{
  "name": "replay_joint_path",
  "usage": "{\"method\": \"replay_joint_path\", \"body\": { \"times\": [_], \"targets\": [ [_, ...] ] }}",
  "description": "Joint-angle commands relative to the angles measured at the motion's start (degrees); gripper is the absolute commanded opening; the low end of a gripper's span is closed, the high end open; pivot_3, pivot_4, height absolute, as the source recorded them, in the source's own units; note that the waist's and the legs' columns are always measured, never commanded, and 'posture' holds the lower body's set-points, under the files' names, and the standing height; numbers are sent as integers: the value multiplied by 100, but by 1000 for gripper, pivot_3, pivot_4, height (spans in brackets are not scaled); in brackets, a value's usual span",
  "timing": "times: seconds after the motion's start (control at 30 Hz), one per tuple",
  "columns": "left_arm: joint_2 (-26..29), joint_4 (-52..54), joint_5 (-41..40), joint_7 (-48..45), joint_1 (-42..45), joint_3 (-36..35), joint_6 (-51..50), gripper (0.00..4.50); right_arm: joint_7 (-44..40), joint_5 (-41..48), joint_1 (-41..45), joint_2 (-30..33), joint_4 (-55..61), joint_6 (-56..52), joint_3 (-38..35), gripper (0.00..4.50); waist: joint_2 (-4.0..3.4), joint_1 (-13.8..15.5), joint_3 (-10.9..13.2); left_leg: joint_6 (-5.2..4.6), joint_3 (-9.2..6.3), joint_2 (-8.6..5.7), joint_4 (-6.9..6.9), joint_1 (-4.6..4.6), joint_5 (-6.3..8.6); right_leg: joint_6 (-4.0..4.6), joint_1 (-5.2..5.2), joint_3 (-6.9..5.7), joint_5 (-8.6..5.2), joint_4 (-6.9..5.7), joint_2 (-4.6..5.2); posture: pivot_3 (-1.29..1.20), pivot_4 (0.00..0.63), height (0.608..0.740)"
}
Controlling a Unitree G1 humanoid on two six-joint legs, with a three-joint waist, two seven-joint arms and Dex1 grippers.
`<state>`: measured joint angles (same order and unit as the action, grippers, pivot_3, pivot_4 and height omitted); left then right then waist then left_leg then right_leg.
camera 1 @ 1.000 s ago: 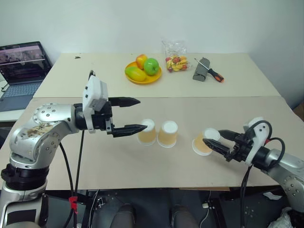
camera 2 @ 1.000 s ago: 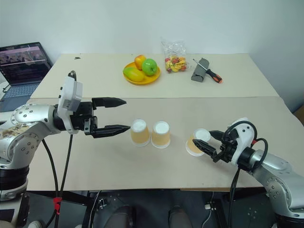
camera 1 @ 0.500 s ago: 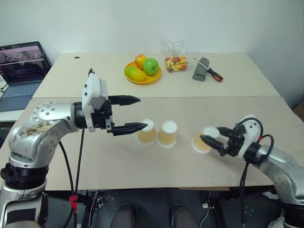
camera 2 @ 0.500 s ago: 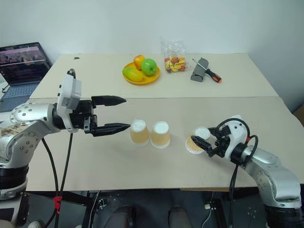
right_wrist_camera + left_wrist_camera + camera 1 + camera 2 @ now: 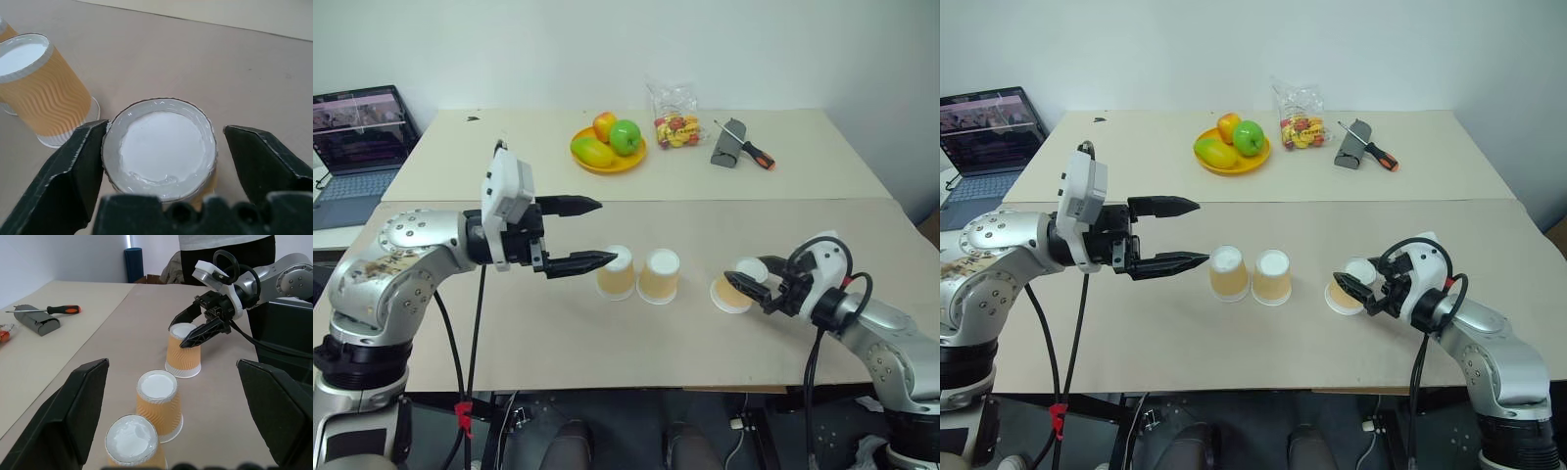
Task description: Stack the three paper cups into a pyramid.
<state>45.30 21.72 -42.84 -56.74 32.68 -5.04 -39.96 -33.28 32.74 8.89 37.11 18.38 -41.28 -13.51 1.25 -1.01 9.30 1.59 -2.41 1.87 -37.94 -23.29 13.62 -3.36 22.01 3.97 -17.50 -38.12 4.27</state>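
Beige tabletop point(image 5: 558, 323): two cups point(image 5: 638, 274) are parked upside down mid-table, third cup point(image 5: 734, 292) right of them, straddled by the right gripper point(image 5: 751, 287), fingers not clamped yet. Left gripper point(image 5: 592, 235) is held wide open, empty. Thin cup could get crushed or tipped if squeezed off-centre.

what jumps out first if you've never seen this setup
Three upside-down paper cups sit in a row near the table's front edge. The right tool straddles the rightmost cup; the left tool hovers open beside the leftmost. A yellow fruit plate sits behind.
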Motion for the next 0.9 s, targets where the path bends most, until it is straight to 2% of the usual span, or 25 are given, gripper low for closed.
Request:
{"method": "replay_joint_path", "body": {
  "times": [0.03, 0.27, 0.37, 0.53, 0.63, 0.8, 0.9],
  "targets": [
    [62, 161, -51, 34, 84, -149, 42, 4500, -20, 63, 141, -29, 186, 69, -28, 2840, 0, 0, 0, 0, 0, 0, 0, 0, 0, 0, 0, 0, 0, 0, 0, 0, 150, 740],
    [110, 165, -17, 8, -34, -174, 61, 4500, -186, 112, 491, 180, 397, -27, 87, 2840, 0, -17, 0, 0, 0, 0, 0, 0, 0, 0, 2, 1, 0, -1, 0, 0, 150, 740],
    [154, 134, 18, 12, -179, -252, 104, 4500, -496, 438, 1196, 446, 521, -248, 75, 2840, -9, -45, 6, 0, 0, 1, 0, 1, 0, 0, 2, 1, 0, -1, 0, 0, 150, 740],
    [115, -19, 342, 174, -523, -430, 476, 4500, -1499, 948, 2556, 1138, 246, -532, 216, 2840, -19, -73, 13, 0, -1, 4, 1, 0, 0, 0, 8, 0, 0, -4, -3, 0, 150, 740],
    [72, -73, 522, 202, -727, -456, 710, 4500, -2508, 1057, 3429, 1391, -344, -507, 643, 2840, -19, -73, 13, 0, 0, 3, 1, -4, 0, 0, 8, -1, 0, 2, 0, 0, 150, 740],
    [-4, -88, 657, 242, -1018, -483, 933, 4500, -3401, 845, 4683, 886, -1229, -617, 1722, 2840, -19, -126, 13, 0, 2, 3, 0, -3, 0, 1, 11, -1, 0, 1, 2, 0, 150, 740],
    [-57, 42, 655, 299, -1153, -484, 929, 4500, -3656, 156, 4918, 490, -1790, -174, 2493, 2840, -19, -173, 13, 0, 2, 5, 0, -1, 0, 1, 14, 1, 0, -3, 0, 0, 150, 740]
  ]
}}
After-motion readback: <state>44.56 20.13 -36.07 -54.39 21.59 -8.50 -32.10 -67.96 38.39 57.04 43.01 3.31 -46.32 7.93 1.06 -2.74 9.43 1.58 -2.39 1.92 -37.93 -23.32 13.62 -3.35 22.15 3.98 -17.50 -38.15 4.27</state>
